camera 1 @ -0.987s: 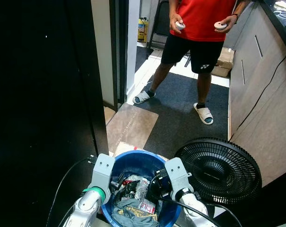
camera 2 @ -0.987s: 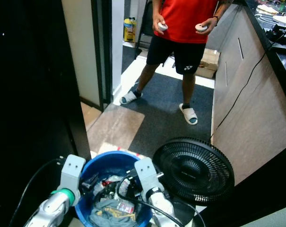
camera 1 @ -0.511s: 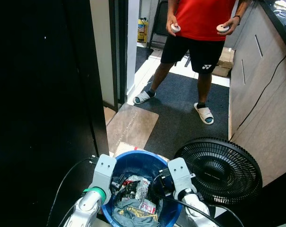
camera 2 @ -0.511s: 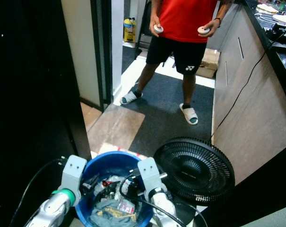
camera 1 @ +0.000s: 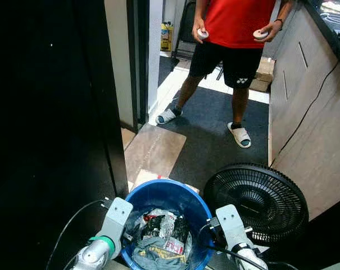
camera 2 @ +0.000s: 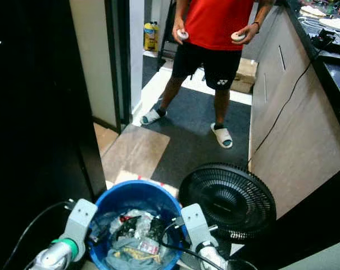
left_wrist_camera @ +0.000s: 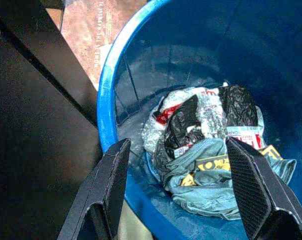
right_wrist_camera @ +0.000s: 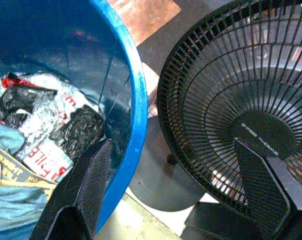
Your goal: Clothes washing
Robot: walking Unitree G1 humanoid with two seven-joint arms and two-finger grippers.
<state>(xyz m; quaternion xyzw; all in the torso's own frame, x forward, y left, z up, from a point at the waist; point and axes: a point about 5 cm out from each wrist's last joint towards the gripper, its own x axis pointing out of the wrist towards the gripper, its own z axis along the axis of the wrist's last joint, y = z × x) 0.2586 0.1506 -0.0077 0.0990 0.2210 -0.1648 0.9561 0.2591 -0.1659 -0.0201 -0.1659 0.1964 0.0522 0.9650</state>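
Below, blue basket (camera 1: 187, 198) of crumpled clothes (left_wrist_camera: 205, 145) beside black fan (camera 1: 257, 199).

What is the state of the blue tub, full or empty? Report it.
Partly filled. The blue tub holds a crumpled heap of clothes covering its bottom, while its inner walls above stay bare.

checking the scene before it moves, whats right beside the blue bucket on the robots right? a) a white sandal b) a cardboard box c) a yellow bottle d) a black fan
d: the black fan stands on its round base right next to the blue bucket, on the robot's right.
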